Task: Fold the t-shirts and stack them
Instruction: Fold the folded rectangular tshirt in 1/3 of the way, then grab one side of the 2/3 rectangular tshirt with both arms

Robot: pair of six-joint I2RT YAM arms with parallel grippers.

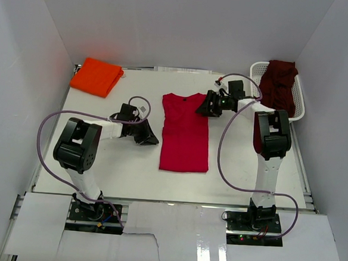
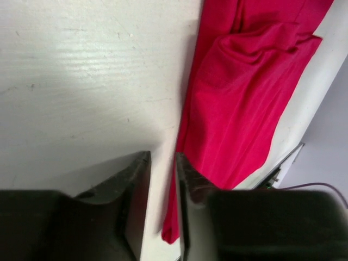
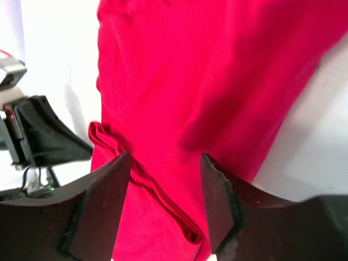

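Red t-shirt (image 1: 185, 134): flat mid-table, a long narrow panel with the sleeves tucked in.
Left gripper (image 1: 147, 134): jaws narrowly apart, empty, just beside its left edge.
Right gripper (image 1: 207, 104): jaws wide, empty, over the far right corner.
Next fold: likely end to end; pinch every layer and lift both sides evenly.
Others: orange t-shirt (image 1: 96, 76) folded far left; maroon t-shirt (image 1: 280, 84) in the basket (image 1: 257, 69).

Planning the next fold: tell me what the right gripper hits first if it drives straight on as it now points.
The red t-shirt: its folded edge lies right ahead between the open fingers of the right gripper; depth unclear.
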